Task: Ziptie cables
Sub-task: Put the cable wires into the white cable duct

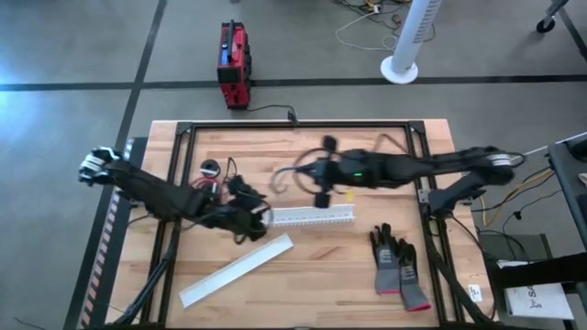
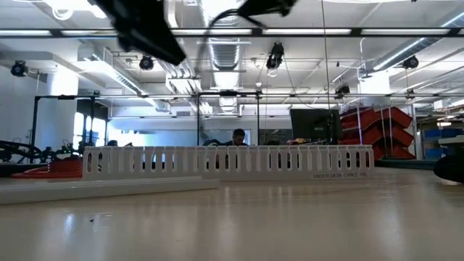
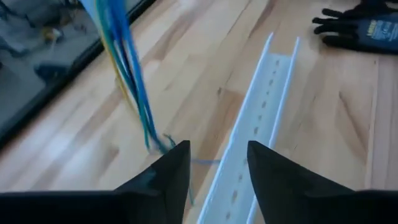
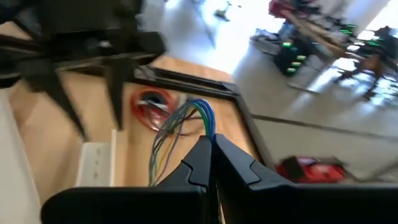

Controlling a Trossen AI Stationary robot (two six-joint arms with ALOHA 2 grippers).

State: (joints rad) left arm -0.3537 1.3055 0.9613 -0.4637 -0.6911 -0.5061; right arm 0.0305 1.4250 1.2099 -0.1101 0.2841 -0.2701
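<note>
The cables (image 4: 177, 127) are a thin bundle of blue, green and yellow wires. The bundle hangs in the air above the middle of the table (image 1: 303, 266), over the white slotted duct (image 1: 312, 216). In the right wrist view the wires bend over the tips of the right gripper (image 4: 211, 146) and run down from there. In the left wrist view the same bundle (image 3: 127, 74) drops to a point just beside the left gripper (image 3: 217, 158).

The main risk is probably that the bundle slips. The right gripper has its fingers pressed together, and the wires seem to be pinched at the very tips, so a small pull from the other arm could free them. The strands could also spread apart and leave one wire outside the tie. A second risk is that the loose lower end catches on the duct wall below it.

The left gripper is spread apart and holds nothing; the end of the bundle lies near its left finger, but whether they touch cannot be told. No zip tie can be made out in either gripper. A small coil of red and black wire (image 4: 149, 102) lies on the table behind, apart from the bundle. The gloves (image 1: 396, 268) lie well apart, near the front right.
</note>
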